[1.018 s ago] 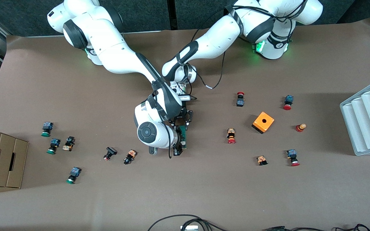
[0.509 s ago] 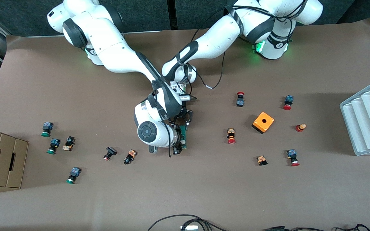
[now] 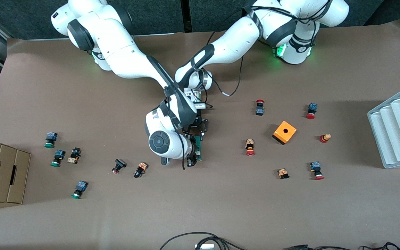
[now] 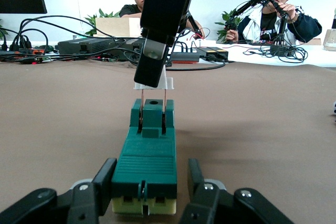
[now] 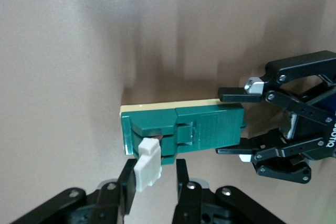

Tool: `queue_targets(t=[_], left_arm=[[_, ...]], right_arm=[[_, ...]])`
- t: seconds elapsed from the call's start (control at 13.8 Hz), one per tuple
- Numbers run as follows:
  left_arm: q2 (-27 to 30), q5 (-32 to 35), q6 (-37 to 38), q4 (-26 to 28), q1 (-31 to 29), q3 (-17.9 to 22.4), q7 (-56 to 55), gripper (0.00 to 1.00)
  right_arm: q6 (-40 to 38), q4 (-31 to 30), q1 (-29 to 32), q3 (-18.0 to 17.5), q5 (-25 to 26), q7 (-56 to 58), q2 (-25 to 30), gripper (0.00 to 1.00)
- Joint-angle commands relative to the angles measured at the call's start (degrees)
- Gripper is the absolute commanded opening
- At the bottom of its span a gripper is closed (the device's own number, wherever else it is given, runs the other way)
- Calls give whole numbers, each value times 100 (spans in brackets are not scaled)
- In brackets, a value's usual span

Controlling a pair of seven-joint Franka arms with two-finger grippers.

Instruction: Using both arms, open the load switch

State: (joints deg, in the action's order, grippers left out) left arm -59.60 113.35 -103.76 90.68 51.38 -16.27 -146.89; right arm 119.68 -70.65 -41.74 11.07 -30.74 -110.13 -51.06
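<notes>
The load switch [image 3: 199,148] lies on the brown table midway between the two arms, a narrow dark-green block [image 4: 146,156] over a pale base [image 5: 210,127]. My left gripper [image 3: 199,136] is part open around the end of the block farther from the front camera, one finger on each long side [image 4: 149,174]. My right gripper [image 3: 193,160] is over the nearer end, part open around the white end piece [image 5: 147,166]. That white end piece [image 4: 169,82] sits tilted, raised above the green body on two thin copper pins.
An orange cube with a hole [image 3: 284,132] and several red-capped push buttons [image 3: 250,147] lie toward the left arm's end. Green-capped buttons [image 3: 57,158] and a cardboard box [image 3: 0,170] are at the right arm's end. A white ridged tray [image 3: 398,128] stands at the table edge.
</notes>
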Motion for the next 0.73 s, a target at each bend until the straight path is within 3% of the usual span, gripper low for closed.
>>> queue_targets(t=[0.0, 0.65], left_arm=[[-113, -5, 84, -183, 109, 1, 91, 61], [-113, -5, 84, -165, 127, 1, 90, 61]], right_arm=[[2, -423, -89, 35, -64, 0, 333, 37], [72, -633, -142, -9, -19, 0, 439, 37]])
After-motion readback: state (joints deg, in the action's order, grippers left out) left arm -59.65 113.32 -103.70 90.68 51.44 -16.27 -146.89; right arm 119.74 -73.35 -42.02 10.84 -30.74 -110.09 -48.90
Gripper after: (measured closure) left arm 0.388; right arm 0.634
